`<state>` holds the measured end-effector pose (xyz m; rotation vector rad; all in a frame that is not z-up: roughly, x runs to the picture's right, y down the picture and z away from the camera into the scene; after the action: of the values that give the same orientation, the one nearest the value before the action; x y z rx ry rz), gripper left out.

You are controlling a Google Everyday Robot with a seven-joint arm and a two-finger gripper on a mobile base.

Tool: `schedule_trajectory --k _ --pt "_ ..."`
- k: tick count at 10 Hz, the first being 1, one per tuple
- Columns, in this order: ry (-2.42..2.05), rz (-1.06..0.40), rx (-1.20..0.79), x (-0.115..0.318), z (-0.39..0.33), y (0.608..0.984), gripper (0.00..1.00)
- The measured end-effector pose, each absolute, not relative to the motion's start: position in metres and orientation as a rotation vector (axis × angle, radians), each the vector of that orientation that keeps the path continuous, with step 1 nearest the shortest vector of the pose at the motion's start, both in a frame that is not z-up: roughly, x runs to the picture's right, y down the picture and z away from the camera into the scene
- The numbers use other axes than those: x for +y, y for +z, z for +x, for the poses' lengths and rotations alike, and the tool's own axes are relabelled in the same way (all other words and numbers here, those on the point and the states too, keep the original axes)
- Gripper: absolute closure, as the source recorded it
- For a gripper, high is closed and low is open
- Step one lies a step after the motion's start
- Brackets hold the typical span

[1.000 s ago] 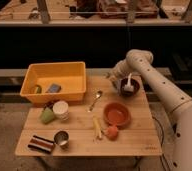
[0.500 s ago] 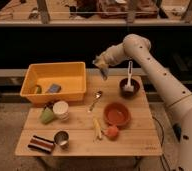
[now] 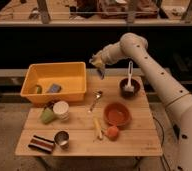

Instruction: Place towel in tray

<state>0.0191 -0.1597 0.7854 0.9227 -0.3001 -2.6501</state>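
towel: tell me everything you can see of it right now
The towel is a small, plain grey-blue cloth that looks soft and limp. It hangs bunched from the tool, which holds its top end in the air over the back edge of the table, just right of the yellow tray. Its lower end dangles free. Only the tool visibly touches it, and it is outside the tray.

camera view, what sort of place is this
Probably a robotics lab test setup, not a home kitchen: a small wooden table with a yellow tray and orange bowl, cluttered workbenches behind, and the gripper holding the towel just right of the tray.
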Motion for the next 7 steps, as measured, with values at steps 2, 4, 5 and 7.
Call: schedule_trajectory --k 2,4,5,7 --pt "-2.649 0.92 -0.298 -0.1598 0.0219 0.7851 1.0" --pt "-2.65 0.925 -0.301 -0.1596 0.0182 0.7853 1.0" --pt "-2.65 0.924 -0.301 -0.1596 0.0186 0.7854 1.0" --pt "-2.649 0.923 -0.3 -0.1595 0.0194 0.7854 1.0"
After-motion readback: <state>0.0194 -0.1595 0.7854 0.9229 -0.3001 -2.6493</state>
